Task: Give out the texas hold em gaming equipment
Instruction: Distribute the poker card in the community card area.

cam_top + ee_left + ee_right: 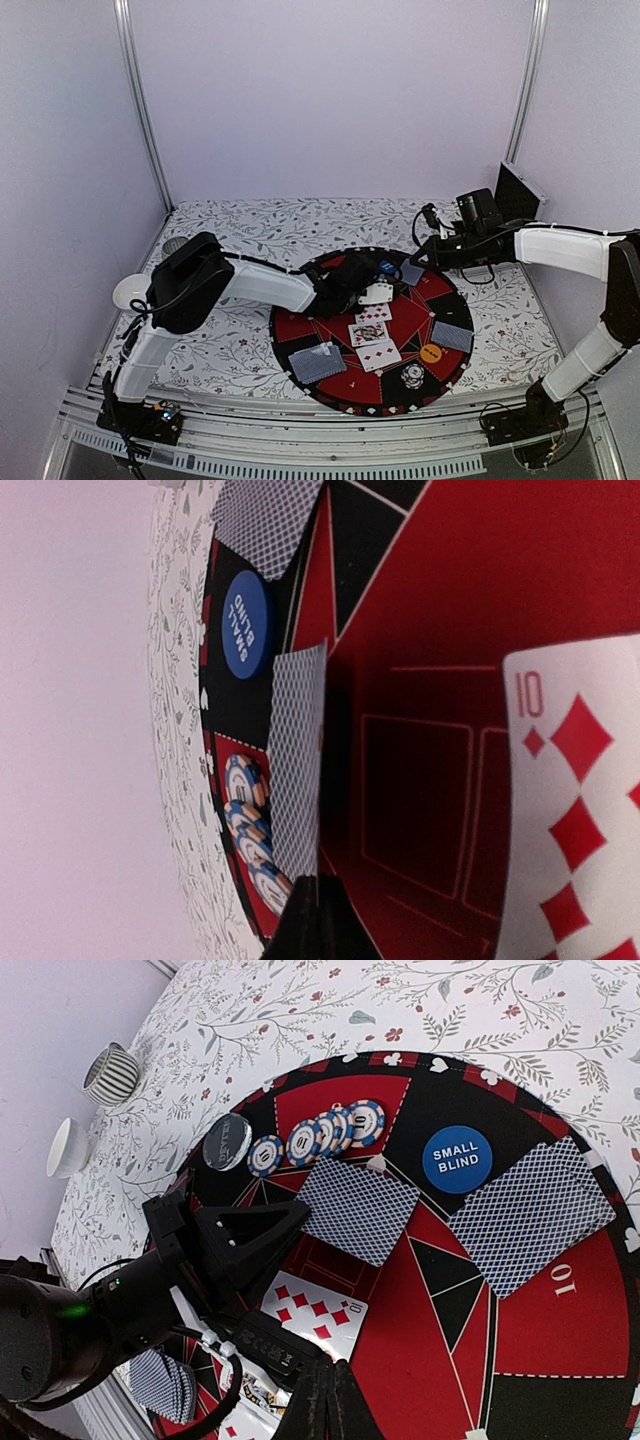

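Card (298, 765), grey-blue back: you are pinching its edge between the pressed-together fingers of the left gripper (314, 905), over the far part of the mat (560, 1350); whether it is touching the mat cannot be told. Chips (315, 1140) are overlapping in a row just beyond it, between a dark disc (228, 1142) and a blue disc (457, 1159) reading "SMALL BLIND". A second face-down card (530, 1215) is lying beside the blue disc, near a "10" printed on the mat. A ten of diamonds (575, 810) is lying face up near the fingers. Your left arm is covering part of the centre cards. Your right gripper (327, 1395) is hovering with fingertips closed together. A bowl (68, 1147) and a cup (110, 1073) are standing off the mat.
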Robot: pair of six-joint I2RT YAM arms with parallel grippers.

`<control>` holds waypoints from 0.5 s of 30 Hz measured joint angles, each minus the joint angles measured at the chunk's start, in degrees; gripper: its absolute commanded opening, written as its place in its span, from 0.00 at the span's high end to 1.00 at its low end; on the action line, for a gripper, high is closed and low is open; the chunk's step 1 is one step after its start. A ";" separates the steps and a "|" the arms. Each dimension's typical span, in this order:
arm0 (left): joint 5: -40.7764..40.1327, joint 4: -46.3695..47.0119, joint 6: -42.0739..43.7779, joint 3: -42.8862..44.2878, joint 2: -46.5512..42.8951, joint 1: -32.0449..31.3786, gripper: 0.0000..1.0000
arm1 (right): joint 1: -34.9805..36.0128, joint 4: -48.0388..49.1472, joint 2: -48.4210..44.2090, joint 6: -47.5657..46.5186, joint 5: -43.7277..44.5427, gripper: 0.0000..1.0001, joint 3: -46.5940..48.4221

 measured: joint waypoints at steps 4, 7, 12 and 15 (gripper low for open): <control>0.33 -1.79 -0.39 0.04 0.00 -0.24 0.66 | 0.00 0.07 -0.55 0.11 -0.37 0.97 -0.07; 0.02 -2.32 -0.72 0.20 -0.02 -0.37 0.52 | 0.00 0.09 -0.68 0.24 -0.79 0.97 -0.35; 0.00 -3.74 -1.92 0.35 -1.31 -0.50 0.47 | 0.00 0.02 -1.57 0.66 -1.07 0.96 -0.94; -0.59 -5.77 -3.10 0.22 -3.26 -0.81 0.43 | 0.00 0.02 -3.10 1.31 -1.25 0.94 -1.22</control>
